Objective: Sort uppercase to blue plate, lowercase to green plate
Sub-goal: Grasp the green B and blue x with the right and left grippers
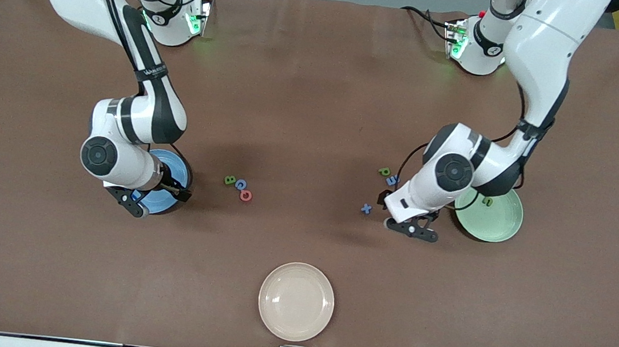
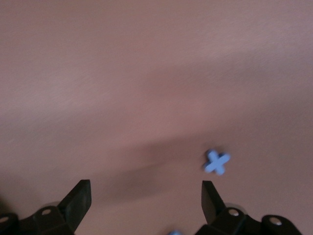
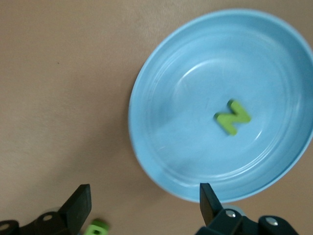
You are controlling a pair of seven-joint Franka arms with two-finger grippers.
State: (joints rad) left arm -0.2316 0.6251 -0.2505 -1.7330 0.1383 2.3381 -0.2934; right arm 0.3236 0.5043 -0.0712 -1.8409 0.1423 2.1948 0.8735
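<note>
The blue plate point(image 1: 175, 168) lies toward the right arm's end; it holds a green N point(image 3: 233, 116). My right gripper point(image 1: 157, 198) hangs open and empty over the plate's edge, as the right wrist view point(image 3: 144, 191) shows. Green B point(image 1: 230, 180), blue G point(image 1: 240, 184) and red ring O point(image 1: 246, 195) lie together beside the blue plate. The green plate point(image 1: 497, 225) holds a green u point(image 1: 488, 201). My left gripper point(image 1: 413, 229) is open and empty over bare table between the green plate and the blue x point(image 1: 366, 208), which also shows in the left wrist view point(image 2: 216, 162). Green p point(image 1: 384, 171) and blue m point(image 1: 392, 180) lie close by.
A cream plate point(image 1: 296, 301) lies near the table's edge closest to the front camera, midway between the arms. The brown table point(image 1: 317, 99) is bare between the two letter groups.
</note>
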